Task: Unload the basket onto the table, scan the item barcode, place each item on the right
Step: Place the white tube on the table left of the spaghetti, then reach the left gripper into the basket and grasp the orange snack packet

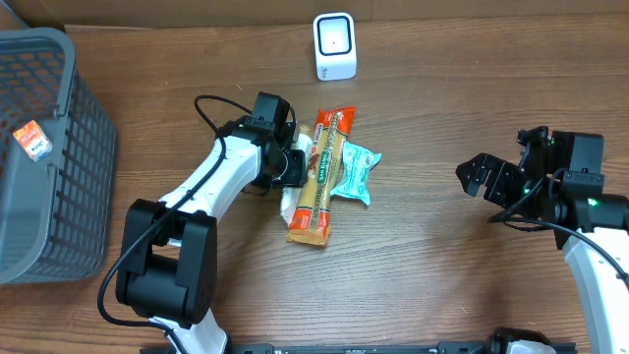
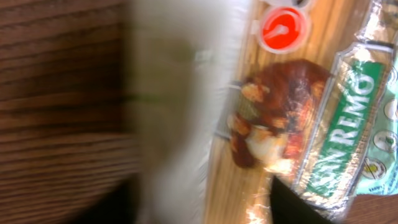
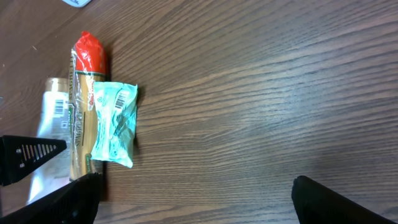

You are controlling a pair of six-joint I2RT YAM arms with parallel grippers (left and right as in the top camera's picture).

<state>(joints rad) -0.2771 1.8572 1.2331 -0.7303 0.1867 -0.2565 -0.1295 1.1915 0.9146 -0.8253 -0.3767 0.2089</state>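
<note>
Three items lie in a pile mid-table: a long San Remo pasta pack (image 1: 319, 177), a teal packet (image 1: 354, 174) leaning on its right side, and a white tube along its left side. My left gripper (image 1: 292, 165) is down at the pile's left edge. In the blurred left wrist view its dark fingers (image 2: 292, 205) stand apart, with the white tube (image 2: 168, 124) and part of the pasta pack (image 2: 273, 118) between them. My right gripper (image 1: 482, 177) hangs open over bare wood at the right. The white scanner (image 1: 334, 46) stands at the back.
A grey mesh basket (image 1: 69, 118) fills the left edge, with a small orange-and-white box (image 1: 32, 140) inside. In the right wrist view, barcodes show on the teal packet (image 3: 123, 96) and the white tube (image 3: 60, 107).
</note>
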